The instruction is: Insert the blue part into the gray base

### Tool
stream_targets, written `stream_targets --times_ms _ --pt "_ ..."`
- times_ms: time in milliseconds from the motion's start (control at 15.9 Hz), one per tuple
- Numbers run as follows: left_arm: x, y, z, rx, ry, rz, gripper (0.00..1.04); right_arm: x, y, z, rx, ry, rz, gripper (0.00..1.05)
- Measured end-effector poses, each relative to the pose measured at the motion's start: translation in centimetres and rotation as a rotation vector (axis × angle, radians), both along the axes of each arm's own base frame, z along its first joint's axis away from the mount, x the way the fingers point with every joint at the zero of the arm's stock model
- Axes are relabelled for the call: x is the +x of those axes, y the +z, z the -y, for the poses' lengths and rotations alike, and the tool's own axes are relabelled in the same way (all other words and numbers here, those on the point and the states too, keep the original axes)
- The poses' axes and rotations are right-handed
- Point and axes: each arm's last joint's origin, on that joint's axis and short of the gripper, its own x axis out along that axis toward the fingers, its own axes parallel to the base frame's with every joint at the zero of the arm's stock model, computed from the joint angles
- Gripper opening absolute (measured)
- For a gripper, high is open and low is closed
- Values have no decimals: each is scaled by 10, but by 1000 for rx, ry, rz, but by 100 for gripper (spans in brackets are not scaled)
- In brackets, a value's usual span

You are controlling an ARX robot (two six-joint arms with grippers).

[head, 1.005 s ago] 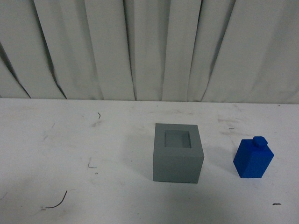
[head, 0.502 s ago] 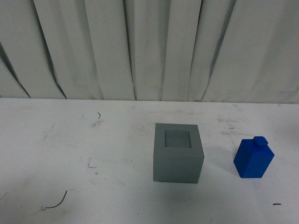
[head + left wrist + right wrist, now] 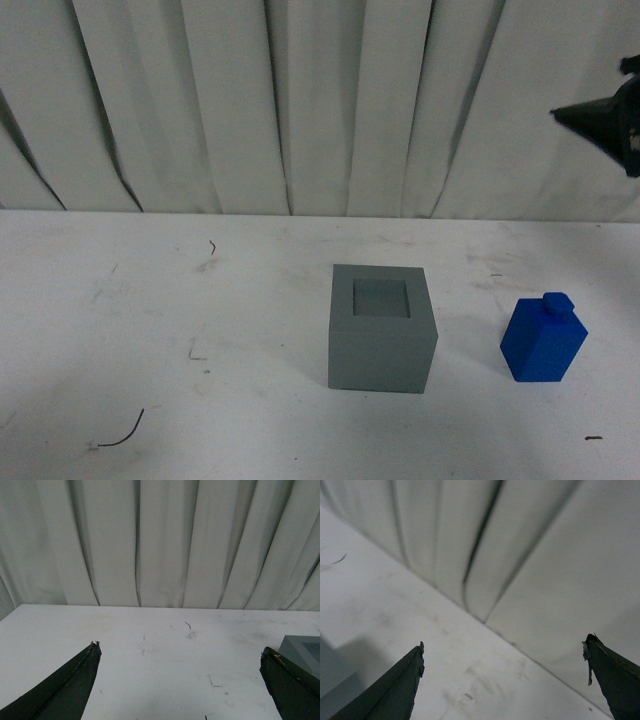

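Observation:
The gray base (image 3: 382, 342), a matte cube with a square recess in its top, stands upright mid-table in the front view. The blue part (image 3: 541, 342) stands upright to its right, apart from it, knob up. One dark finger of my right gripper (image 3: 602, 120) shows high at the right edge, well above the blue part. The right gripper (image 3: 504, 642) is open and empty in its wrist view, facing table and curtain. The left gripper (image 3: 180, 652) is open and empty, with a corner of the gray base (image 3: 306, 649) beside one finger.
A white pleated curtain (image 3: 320, 100) hangs behind the white table (image 3: 150, 300). A short dark wire (image 3: 125, 432) lies near the front left, and small scuffs and a dark speck (image 3: 593, 438) mark the surface.
A dark finger of my right gripper has come into the front view at the upper right edge. The gray base and blue part have not moved.

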Motion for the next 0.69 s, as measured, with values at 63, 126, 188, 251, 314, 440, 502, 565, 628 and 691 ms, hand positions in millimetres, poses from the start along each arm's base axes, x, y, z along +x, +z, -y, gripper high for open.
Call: stream_targets --times_ms 63,126,188,251,314,440,502,565,628,691 --pt "0 0 0 0 0 0 98 1 -2 -8 -69 80 -47 98" --pt "0 0 0 0 0 0 98 4 -4 -16 -143 153 -93 98" --pt "0 0 0 0 0 0 98 6 -10 -18 -226 202 -130 98" --pt "0 0 0 0 0 0 98 9 -16 -19 -307 239 -175 98" --pt "0 0 0 0 0 0 98 12 -23 -20 -390 289 -207 98" --pt "0 0 0 0 0 0 98 15 -29 -26 -505 396 -279 98" --pt "0 0 0 0 0 0 98 16 -28 -31 -562 447 -311 98" --pt "0 0 0 0 0 0 98 17 -27 -38 -625 517 -343 98" --pt "0 0 0 0 0 0 98 17 -31 -41 -703 583 -384 98" --pt "0 0 0 0 0 0 98 17 -41 -44 -778 635 -414 98"
